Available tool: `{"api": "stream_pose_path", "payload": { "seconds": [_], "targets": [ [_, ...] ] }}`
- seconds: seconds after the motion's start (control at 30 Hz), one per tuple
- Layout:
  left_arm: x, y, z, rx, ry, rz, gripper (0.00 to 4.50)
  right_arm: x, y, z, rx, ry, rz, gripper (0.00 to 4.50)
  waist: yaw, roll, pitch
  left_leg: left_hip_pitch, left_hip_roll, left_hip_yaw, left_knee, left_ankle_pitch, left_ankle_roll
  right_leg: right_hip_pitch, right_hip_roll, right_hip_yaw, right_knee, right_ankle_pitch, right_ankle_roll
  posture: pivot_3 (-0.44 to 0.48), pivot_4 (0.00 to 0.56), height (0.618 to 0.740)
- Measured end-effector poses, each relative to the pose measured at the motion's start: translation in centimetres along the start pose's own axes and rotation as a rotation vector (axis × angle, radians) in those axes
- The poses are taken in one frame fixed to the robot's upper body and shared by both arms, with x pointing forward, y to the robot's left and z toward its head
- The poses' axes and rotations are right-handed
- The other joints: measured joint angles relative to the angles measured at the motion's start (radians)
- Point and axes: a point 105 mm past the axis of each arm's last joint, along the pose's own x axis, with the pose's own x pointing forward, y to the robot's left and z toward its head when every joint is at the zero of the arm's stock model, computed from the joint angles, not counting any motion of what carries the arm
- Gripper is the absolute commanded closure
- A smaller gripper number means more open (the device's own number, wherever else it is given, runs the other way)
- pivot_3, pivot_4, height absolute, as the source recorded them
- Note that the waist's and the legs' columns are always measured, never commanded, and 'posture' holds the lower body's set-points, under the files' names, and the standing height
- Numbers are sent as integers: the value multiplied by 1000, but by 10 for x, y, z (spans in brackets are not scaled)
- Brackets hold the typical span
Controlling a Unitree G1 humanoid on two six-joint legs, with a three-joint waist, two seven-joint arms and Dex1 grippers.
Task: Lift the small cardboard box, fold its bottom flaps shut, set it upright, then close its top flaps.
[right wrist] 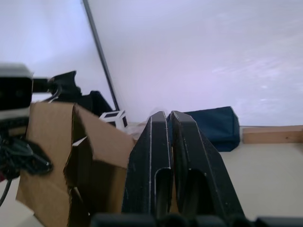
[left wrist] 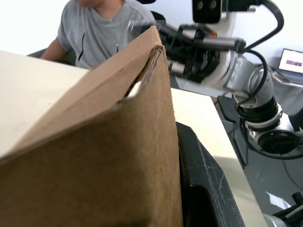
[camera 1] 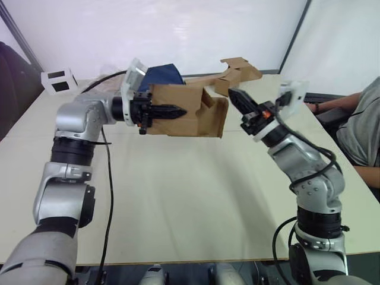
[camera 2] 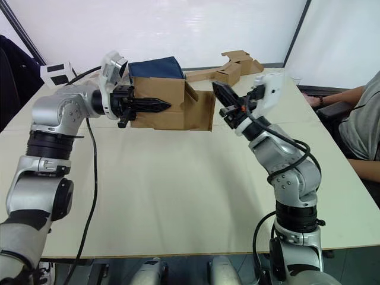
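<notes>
The small cardboard box [camera 1: 190,122] hangs on its side above the table, its open end turned to the right. My left gripper [camera 1: 178,111] is shut on the box's near wall [left wrist: 94,156], one black finger [left wrist: 203,184] lying along the outside. Brown flaps [camera 1: 217,117] stand open at that right-hand end; I cannot tell whether they are the bottom flaps or the top flaps. My right gripper [camera 1: 234,96] is shut and holds nothing, its tips just beside the open flaps [right wrist: 90,142] at the box's upper right corner.
A dark blue bag [camera 1: 163,74] lies behind the held box. A brown box with a long cardboard strip [camera 1: 237,71] sits at the back. A white box with black squares [camera 1: 59,80] stands far left. A person [camera 1: 362,124] sits at the table's right edge.
</notes>
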Motion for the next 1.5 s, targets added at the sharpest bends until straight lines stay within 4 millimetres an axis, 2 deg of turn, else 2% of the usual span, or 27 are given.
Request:
{"api": "stream_pose_path", "payload": {
  "seconds": [0.13,0.37,0.6,0.77,0.87,1.2,1.3,1.4,1.5],
  "targets": [
    [0,0,0,0,-1,-4,4500,6,13,-11,19,26,59,4486,-10,0,0,0,0,0,0,0,0,0,0,0,0,0,0,0,150,740],
    [1,-3,1,-19,-12,-30,4500,12,29,-15,40,27,137,4486,-11,0,0,0,0,0,0,0,0,-1,0,0,0,0,0,0,150,740],
    [-1,-7,4,-66,-32,-55,4500,13,33,-16,58,23,161,4486,-11,0,0,0,0,0,0,0,0,-1,0,0,0,0,0,0,150,740],
    [-2,-15,9,-40,-15,-80,4500,13,38,-17,61,27,190,4486,-11,0,0,0,0,0,0,0,0,-1,0,0,1,0,0,0,150,740],
    [2,-20,13,-24,-23,-108,4500,16,49,-25,75,56,238,4486,-11,0,0,0,0,0,0,0,0,-1,0,0,1,0,0,0,150,740],
    [3,-22,15,-13,-23,-105,4500,15,50,-25,74,60,244,4486,-11,0,0,0,0,0,0,0,0,-1,0,0,1,0,0,0,150,740],
    [4,-20,16,5,-25,-90,4500,8,47,-23,40,87,258,4486,-7,0,0,-1,0,0,0,0,0,-1,0,0,1,0,0,0,150,740],
    [3,-17,16,24,-20,-66,4500,-9,41,-16,1,115,272,4486,-7,0,0,-1,0,0,0,-1,1,-1,-1,0,0,0,0,0,150,740],
    [2,-14,15,33,-21,-53,4500,-34,25,2,-6,118,249,4486,-7,0,0,-1,0,0,0,-2,3,-1,0,0,0,0,0,0,150,740]
  ]
}}
